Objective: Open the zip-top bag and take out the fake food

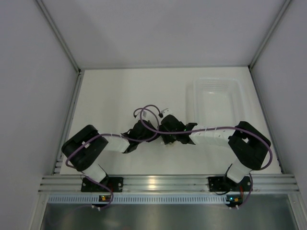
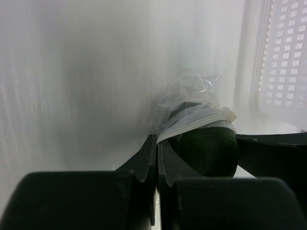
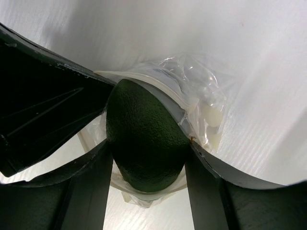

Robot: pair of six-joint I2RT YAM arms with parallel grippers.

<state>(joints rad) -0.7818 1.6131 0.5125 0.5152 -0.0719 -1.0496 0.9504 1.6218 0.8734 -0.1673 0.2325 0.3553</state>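
The fake food (image 3: pixel 144 143), a dark green pebbled oval, sticks halfway out of the mouth of the zip-top bag (image 3: pixel 204 96), a crinkly clear pouch with white spots. My right gripper (image 3: pixel 147 155) is shut on the fake food, one finger pressing each side of it. In the left wrist view my left gripper (image 2: pixel 157 140) is shut on the bag's white zip edge (image 2: pixel 196 120), with the fake food (image 2: pixel 211 148) just to its right. From above, the left gripper (image 1: pixel 144 132) and right gripper (image 1: pixel 173 135) meet at the table's near middle and hide the bag.
A larger clear rigid tray (image 1: pixel 238 103) stands at the back right of the white table. White walls close in the left, right and back sides. An aluminium rail (image 1: pixel 163 183) runs along the near edge by the arm bases.
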